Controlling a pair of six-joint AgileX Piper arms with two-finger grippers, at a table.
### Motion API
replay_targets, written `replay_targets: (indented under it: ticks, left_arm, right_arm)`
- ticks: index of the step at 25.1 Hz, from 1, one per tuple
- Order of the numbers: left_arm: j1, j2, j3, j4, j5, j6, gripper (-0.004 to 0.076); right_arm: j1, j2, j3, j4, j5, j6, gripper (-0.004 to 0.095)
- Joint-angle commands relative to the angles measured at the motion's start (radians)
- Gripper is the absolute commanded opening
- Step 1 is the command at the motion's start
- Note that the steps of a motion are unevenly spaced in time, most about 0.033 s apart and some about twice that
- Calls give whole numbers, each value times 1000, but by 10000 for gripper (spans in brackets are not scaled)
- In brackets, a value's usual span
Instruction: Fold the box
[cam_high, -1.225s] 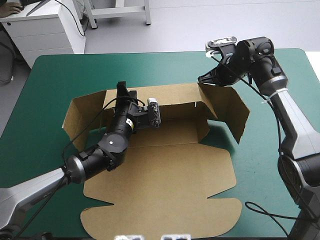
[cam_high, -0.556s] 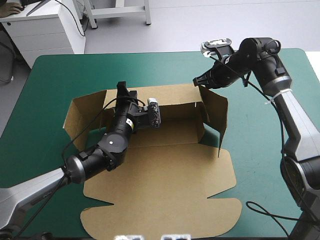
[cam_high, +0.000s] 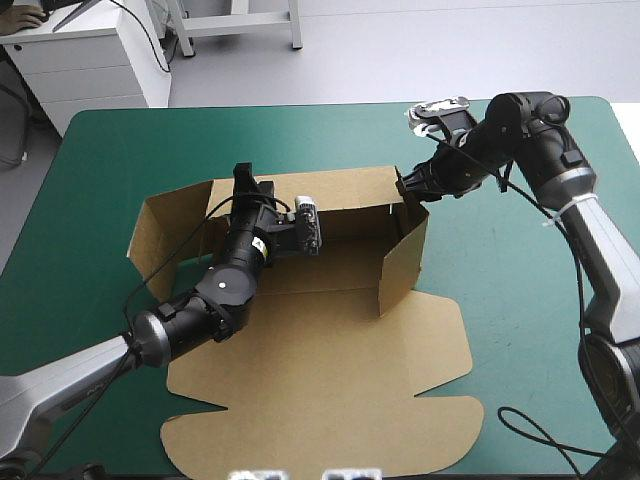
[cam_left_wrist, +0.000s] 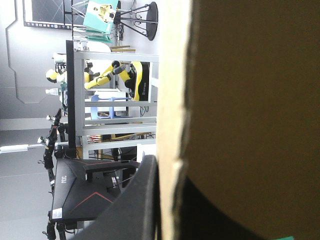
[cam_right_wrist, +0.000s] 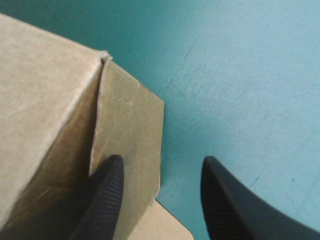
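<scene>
We see the box (cam_high: 320, 370) mid-table on the teal-green cover (cam_high: 520, 320), partly raised. The lid panel (cam_high: 330, 410) lies flat twd the near edge and the back wall (cam_high: 350, 190) stands upright. The R side wall (cam_high: 405, 255) is upright too, swung inward across the tray floor. The L side wall (cam_high: 165, 225) is opened outward twd the table's L edge.

L gripper (cam_high: 243, 180) sits on the back wall's top edge, near its L end. In the L wrist view its black fingers (cam_left_wrist: 137, 200) are all but together w/ the board pinched btw them, so it's clamped on the box.

R gripper (cam_high: 410, 185) is at the back R corner, outside the box. In the R wrist view its fingers stand apart w/ nothing gripped. One finger (cam_right_wrist: 107, 195) is over the R side wall's outer face, but we can't tell if it touches. The other is over bare cover.
</scene>
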Motion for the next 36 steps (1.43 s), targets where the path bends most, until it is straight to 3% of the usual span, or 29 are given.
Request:
replay_targets:
  ticks: [1, 17, 22, 25, 26, 28, 36]
  left_arm:
    - [0, -40, -25, 43, 30, -20, -8]
    - [0, -40, -25, 51, 35, -20, -8]
    - [0, -40, -25, 49, 37, -20, -8]
    - [0, -40, -25, 49, 37, -20, -8]
    - [0, -40, -25, 49, 33, -20, -8]
    - [0, -40, -25, 49, 26, -20, -8]
    - [0, -40, -25, 49, 29, -20, -8]
  right_arm:
    - [-5, -81, -24, 24, 1, -8, 456]
    - [-5, -192, 169, 33, 1, -15, 454]
    - [-5, -235, 262, 101, 1, -40, 442]
    - [-5, -260, 278, 103, 1, -41, 303]
    - [-5, -266, 282, 103, 1, -44, 144]
    - [-5, -266, 282, 108, 1, -47, -1]
    - [-3, -266, 282, 174, 1, -70, -17]
